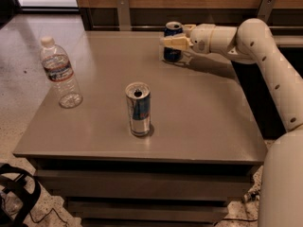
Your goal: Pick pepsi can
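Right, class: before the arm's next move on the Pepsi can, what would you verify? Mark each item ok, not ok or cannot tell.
1. Right target: the gripper is at the pepsi can, not the taller silver-and-blue can: ok.
2. Pepsi can upright, at the far edge of the table: ok.
3. Firm hold on the can: cannot tell.
4. Neighbours apart: the taller can and the water bottle stand well away from the gripper: ok.
5. Nothing above the can to block a lift: ok.
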Robot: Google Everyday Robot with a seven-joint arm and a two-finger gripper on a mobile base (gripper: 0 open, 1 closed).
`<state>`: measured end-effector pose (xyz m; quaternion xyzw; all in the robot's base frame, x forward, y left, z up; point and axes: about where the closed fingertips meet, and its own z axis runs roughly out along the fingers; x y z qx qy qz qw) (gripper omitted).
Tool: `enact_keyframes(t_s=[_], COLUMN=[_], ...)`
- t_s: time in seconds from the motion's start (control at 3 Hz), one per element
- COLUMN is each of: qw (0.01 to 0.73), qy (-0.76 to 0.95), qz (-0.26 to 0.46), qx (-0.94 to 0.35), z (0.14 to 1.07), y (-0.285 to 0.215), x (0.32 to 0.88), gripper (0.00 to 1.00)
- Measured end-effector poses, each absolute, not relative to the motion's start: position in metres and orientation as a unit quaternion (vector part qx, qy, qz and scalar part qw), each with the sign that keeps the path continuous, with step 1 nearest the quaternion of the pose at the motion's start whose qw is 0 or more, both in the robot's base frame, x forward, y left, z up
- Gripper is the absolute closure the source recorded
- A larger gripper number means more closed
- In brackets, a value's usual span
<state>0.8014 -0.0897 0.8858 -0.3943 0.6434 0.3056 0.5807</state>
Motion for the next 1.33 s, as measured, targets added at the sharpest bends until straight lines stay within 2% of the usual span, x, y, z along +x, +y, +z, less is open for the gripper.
enact_keyframes(t_s=[0.67, 1.0, 1.33], qw=[0.579, 0.578, 0.578], qy=[0.642, 0.641, 0.641], qz=[0.309, 0.311, 0.312], qx=[-0.397, -0.398, -0.398], z=[0.8843, 0.8836, 0.8836], y=[-0.0823, -0.0786, -0.0782], x=[0.8018, 0.8019, 0.8019], gripper=[0.87, 1.00, 1.00])
